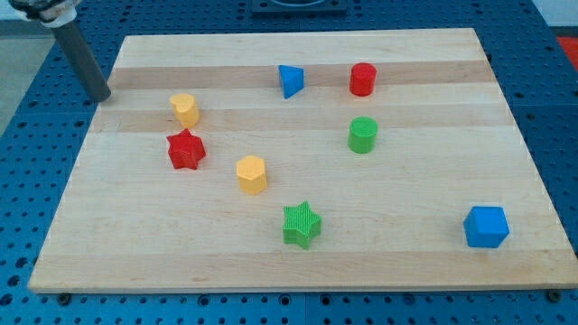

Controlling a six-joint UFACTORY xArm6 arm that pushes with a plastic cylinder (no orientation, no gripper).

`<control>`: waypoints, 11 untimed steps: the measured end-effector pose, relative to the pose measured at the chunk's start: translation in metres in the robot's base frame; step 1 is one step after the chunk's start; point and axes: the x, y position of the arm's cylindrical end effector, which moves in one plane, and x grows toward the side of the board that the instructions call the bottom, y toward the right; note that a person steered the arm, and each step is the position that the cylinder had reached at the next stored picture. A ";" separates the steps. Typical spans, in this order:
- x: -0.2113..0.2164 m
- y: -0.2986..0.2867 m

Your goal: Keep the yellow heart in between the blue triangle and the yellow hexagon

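Note:
The yellow heart (185, 108) lies in the board's upper left part. The blue triangle (290, 79) lies to its right, near the view's top. The yellow hexagon (252, 173) lies below and to the right of the heart, near the board's middle. The heart is left of the line between the triangle and the hexagon. My tip (102, 97) stands at the board's upper left edge, left of the yellow heart and well apart from it, touching no block.
A red star (186, 149) sits just below the heart. A red cylinder (362, 78) and a green cylinder (362, 134) stand right of the triangle. A green star (302, 224) lies below the hexagon. A blue cube (486, 226) is at the lower right.

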 end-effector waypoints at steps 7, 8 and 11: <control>0.023 0.113; 0.007 0.146; -0.019 0.196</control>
